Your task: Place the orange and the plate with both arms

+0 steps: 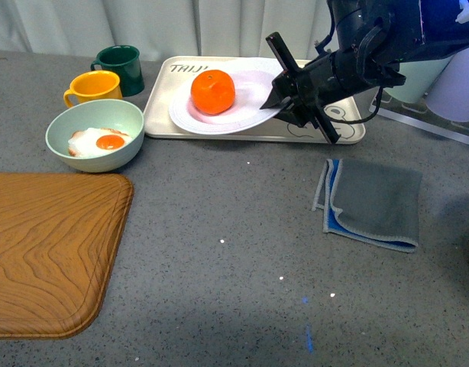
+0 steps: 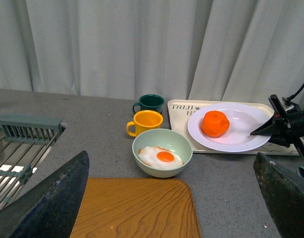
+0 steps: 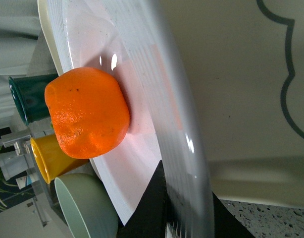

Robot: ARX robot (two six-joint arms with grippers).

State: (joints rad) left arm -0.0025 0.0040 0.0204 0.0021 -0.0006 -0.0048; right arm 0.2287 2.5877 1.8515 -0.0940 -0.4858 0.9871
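The orange (image 1: 213, 91) lies in the white plate (image 1: 250, 115), which rests tilted over the cream tray (image 1: 349, 131) at the back of the counter. My right gripper (image 1: 279, 101) is shut on the plate's right rim, one finger above it and one below. In the right wrist view the plate's ridged rim (image 3: 184, 144) runs between the black fingertips (image 3: 152, 208), with the orange (image 3: 87, 113) just beyond. In the left wrist view the orange (image 2: 214, 123) and plate (image 2: 241, 139) sit far off at the back right. The left gripper (image 2: 177, 198) hangs open above the wooden board, holding nothing.
A pale green bowl (image 1: 78, 122) with a fried egg (image 1: 105, 141) stands left of the tray, with a yellow mug (image 1: 93, 87) and a dark green mug (image 1: 121, 66) behind it. A wooden board (image 1: 51, 252) fills the near left. A folded grey cloth (image 1: 372, 202) lies at right.
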